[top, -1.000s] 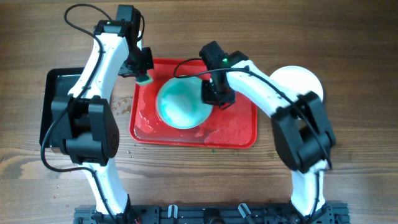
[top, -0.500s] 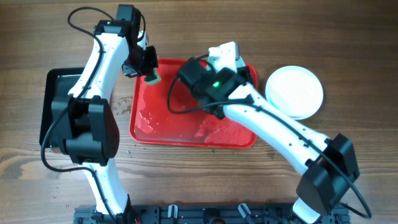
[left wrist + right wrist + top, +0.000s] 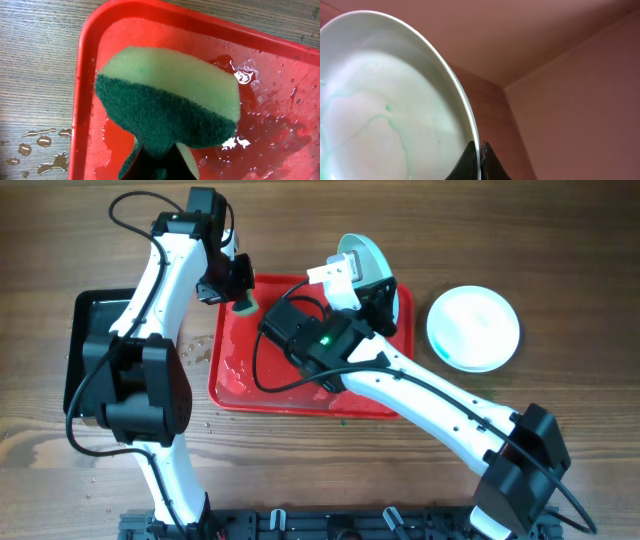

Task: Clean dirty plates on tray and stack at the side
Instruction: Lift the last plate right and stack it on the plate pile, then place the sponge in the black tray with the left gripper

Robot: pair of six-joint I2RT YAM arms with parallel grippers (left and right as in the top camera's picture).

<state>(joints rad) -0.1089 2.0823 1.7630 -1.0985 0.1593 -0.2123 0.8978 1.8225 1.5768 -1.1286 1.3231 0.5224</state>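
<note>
- Currently the right gripper (image 3: pixel 480 159) is pinched on the rim of a plate (image 3: pixel 362 252), which is tilted on edge above the tray's (image 3: pixel 232 385) far side.
- Left gripper (image 3: pixel 237 290) clamps a sponge (image 3: pixel 165 95), just left of that plate.
- Clean plate (image 3: pixel 475 328) lies off-tray to the right, nearer the right arm.

tilted plate (image 3: pixel 366 253) over tray (image 3: pixel 236 376); sponge (image 3: pixel 243 305) at tray corner
</note>
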